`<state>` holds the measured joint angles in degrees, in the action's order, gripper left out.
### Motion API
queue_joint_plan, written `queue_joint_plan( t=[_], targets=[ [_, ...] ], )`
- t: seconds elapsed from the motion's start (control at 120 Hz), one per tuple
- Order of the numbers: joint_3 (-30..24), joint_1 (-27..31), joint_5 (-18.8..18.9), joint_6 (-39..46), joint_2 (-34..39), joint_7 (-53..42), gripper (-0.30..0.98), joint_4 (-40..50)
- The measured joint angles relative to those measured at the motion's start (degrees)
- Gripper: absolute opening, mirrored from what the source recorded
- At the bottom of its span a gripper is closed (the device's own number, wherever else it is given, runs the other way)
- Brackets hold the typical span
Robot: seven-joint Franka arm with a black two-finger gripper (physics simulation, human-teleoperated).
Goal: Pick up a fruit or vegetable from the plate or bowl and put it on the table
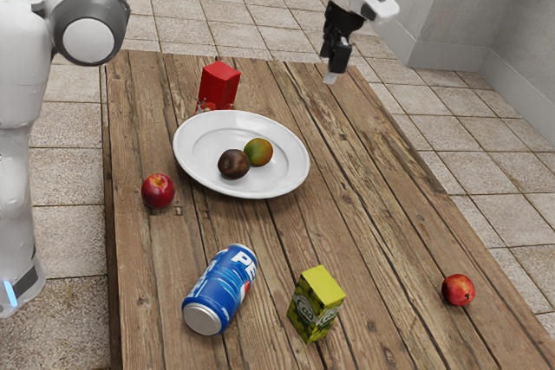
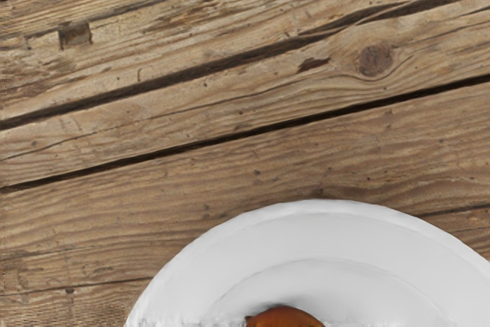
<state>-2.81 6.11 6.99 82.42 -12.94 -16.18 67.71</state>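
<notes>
Exterior view: two fruits lie on the plate [image 1: 297, 158], the mottled fruit [image 1: 258, 152] and the dark fruit [image 1: 233, 164], close together near its middle. Either suits the task. Judged handling: light, fairly firm, smooth-skinned, apt to roll or bruise under a hard squeeze. Recommended hold: low across the widest part, on flanks clear of the neighbour, descending from straight above. Pincer [image 1: 333, 72] hangs above the desk [image 1: 381, 214], off to the plate's side; whether spread or pressed together cannot be told. Obstructions: the neighbouring fruit, which a descent could nudge, and the raised rim. Also on the desk: red box [image 1: 219, 84] beside the plate, apple [image 1: 158, 191], can [image 1: 220, 290] on its side, carton [image 1: 316, 303] upright, red fruit [image 1: 458, 289] well apart. Set-down between plate and red fruit judged suitable.
</notes>
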Motion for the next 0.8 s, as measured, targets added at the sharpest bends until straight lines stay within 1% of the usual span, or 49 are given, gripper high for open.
queue_joint_plan(
  t=[0.142, 0.25, 0.325, 0.408, 0.475, 0.508, 0.558, 0.608, 0.675, 0.767, 0.8],
  targets=[
    [-0.2, 0.8, 1.2, 0.3, -1.8, 0.9, 0.69, 0.0],
    [-0.4, 0.0, 1.7, 0.6, -2.2, 1.6, 0.69, 0.2],
    [-0.5, -0.5, 1.2, 0.5, -2.4, 2.3, 0.69, 0.5],
    [-0.3, -4.1, 1.1, -1.2, -2.3, 4.6, 0.68, 0.5],
    [0.0, -5.0, 0.9, -2.7, -2.5, 6.8, 0.68, 1.9],
    [1.8, -5.6, 0.2, -2.4, -2.3, 8.0, 0.68, 4.3],
    [5.5, -5.8, -2.4, -0.7, -1.0, 9.7, 0.68, 10.0],
    [7.8, -6.3, -4.4, 2.0, 0.3, 11.2, 0.69, 14.6],
    [12.3, -11.5, -5.9, 5.1, 1.5, 13.2, 0.69, 16.8],
    [14.7, -15.6, -7.0, 9.9, 4.6, 15.8, 0.69, 22.4],
    [16.6, -17.4, -7.2, 11.4, 5.1, 16.7, 0.68, 23.6]
  ],
)
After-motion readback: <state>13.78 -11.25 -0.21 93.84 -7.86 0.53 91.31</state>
